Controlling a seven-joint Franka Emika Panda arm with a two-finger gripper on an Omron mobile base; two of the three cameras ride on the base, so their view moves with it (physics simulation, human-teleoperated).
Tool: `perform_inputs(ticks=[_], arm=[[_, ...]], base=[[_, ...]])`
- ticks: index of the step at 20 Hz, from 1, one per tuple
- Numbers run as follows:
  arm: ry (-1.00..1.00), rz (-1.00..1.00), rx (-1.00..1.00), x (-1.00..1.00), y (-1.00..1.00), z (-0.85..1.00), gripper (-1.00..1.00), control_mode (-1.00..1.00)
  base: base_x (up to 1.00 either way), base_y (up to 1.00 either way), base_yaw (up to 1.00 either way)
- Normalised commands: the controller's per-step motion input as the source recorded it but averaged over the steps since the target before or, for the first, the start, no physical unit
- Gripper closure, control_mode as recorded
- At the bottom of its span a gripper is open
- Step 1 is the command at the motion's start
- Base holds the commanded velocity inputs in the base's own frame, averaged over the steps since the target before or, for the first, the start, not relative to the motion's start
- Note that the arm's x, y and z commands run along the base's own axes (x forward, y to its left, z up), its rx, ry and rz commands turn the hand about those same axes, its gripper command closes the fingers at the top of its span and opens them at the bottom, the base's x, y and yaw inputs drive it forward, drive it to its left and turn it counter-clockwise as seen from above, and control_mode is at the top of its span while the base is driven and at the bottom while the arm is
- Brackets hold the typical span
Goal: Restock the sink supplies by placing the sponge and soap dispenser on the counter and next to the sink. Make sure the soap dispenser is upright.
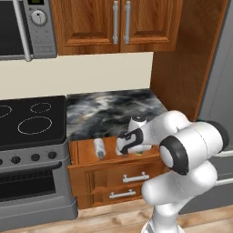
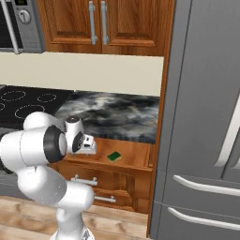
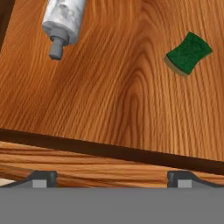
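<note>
Lying apparently in an open drawer (image 3: 109, 100): soap dispenser (image 3: 64, 19), sponge (image 3: 188, 52).

No legible text, labels or nos. on anything here

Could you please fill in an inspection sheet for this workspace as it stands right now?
Surface: marbled counter between the stove and a wooden panel; below it an open drawer with a wooden floor.
Job's things: soap dispenser lying on its side in the drawer; sponge lying flat, green face up, apart from it. No sink in sight.
Clutter: nothing seen.
Grippers: gripper open, empty, above the drawer's front edge.
Cables: nothing seen.
Surroundings: wall cabinets, microwave, grey fridge, lower drawers with bar handles.
</note>
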Motion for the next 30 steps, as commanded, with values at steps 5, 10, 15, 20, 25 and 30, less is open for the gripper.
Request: perform_inputs(ticks=[5, 10, 15, 20, 25, 30], arm=[[0.02, 0.00, 0.00, 0.29, 0.08, -0.35, -1.00, -1.00], [0.10, 0.00, 0.00, 0.02, 0.05, -0.29, -1.00, -1.00], [0.14, 0.00, 0.00, -0.28, 0.00, -0.20, -1.00, -1.00], [0.11, 0.00, 0.00, -0.54, -0.03, -0.46, -1.00, -1.00], [0.04, 0.00, 0.06, -0.94, -0.19, -0.46, -1.00, -1.00], [0.01, 0.00, 0.08, -1.00, -0.25, -0.41, -1.00, -1.00]], base=[[0.00, 0.00, 0.00], [0.00, 0.00, 0.00], [0.00, 0.00, 0.00], [0.00, 0.00, 0.00], [0.00, 0.00, 0.00], [0.00, 0.00, 0.00]])
